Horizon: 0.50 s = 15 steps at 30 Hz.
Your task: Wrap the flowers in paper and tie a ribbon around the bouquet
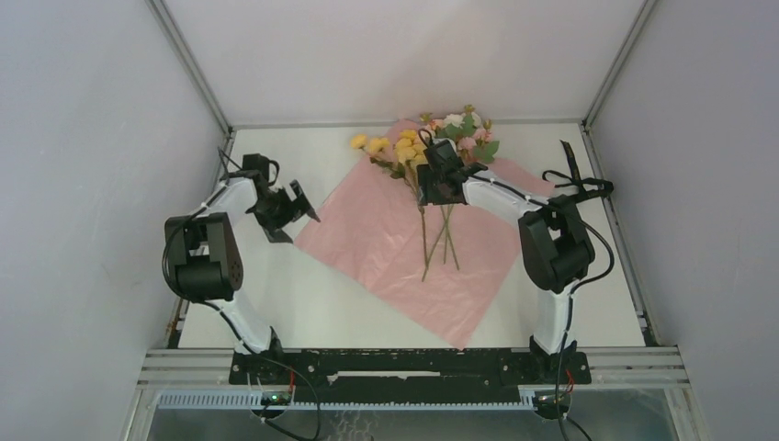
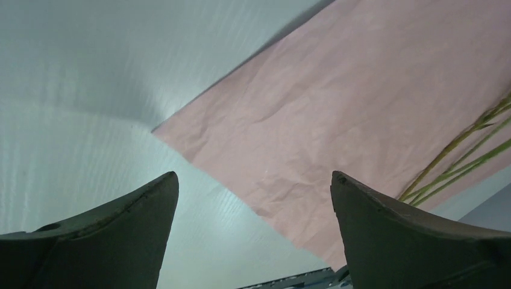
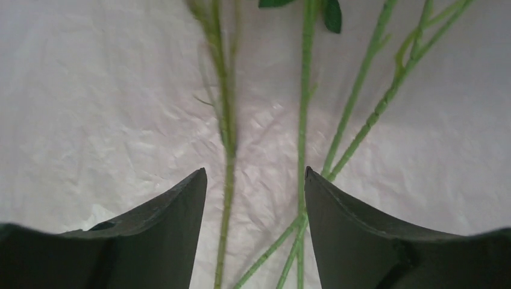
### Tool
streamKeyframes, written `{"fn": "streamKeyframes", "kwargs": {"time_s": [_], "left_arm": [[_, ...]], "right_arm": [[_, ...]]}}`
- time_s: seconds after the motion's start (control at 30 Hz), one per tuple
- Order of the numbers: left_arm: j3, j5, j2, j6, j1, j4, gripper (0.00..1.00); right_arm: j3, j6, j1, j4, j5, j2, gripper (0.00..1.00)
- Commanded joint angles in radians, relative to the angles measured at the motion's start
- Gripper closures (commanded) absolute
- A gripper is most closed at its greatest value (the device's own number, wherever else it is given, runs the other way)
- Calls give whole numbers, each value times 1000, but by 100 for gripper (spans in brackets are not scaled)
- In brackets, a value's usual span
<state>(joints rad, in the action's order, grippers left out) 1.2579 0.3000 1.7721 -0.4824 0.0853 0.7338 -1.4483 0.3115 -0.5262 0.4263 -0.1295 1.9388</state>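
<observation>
Hovering w/ jaws parted, nothing held, right gripper [image 3: 256, 171] sits over stems of the flowers [image 1: 409, 145], lying on the paper [image 2: 337, 108]. Left gripper [image 2: 253, 177] wide open, paper corner just ahead.

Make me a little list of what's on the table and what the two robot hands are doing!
paper: spread flat on the table, pink side up, not wrapped yet
flowers: lying on the paper, blooms at the far end, stems pointing toward the arms
ribbon: loose at the far right edge, off the paper
left gripper: open, empty, near the paper's left corner
right gripper: open, low over the stems, holding nothing
</observation>
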Motion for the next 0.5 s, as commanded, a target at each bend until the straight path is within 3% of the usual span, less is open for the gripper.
{"fn": "streamKeyframes", "kwargs": {"time_s": [0.0, 0.2, 0.47], "left_arm": [[-112, -33, -33, -47, -24, 15, 0], [-299, 11, -67, -133, -53, -129, 0], [-297, 127, 55, -177, -130, -199, 2]], "right_arm": [[5, -21, 23, 59, -55, -109, 29], [16, 25, 146, 12, 64, -69, 28], [-198, 33, 205, 55, 207, 191, 30]]}}
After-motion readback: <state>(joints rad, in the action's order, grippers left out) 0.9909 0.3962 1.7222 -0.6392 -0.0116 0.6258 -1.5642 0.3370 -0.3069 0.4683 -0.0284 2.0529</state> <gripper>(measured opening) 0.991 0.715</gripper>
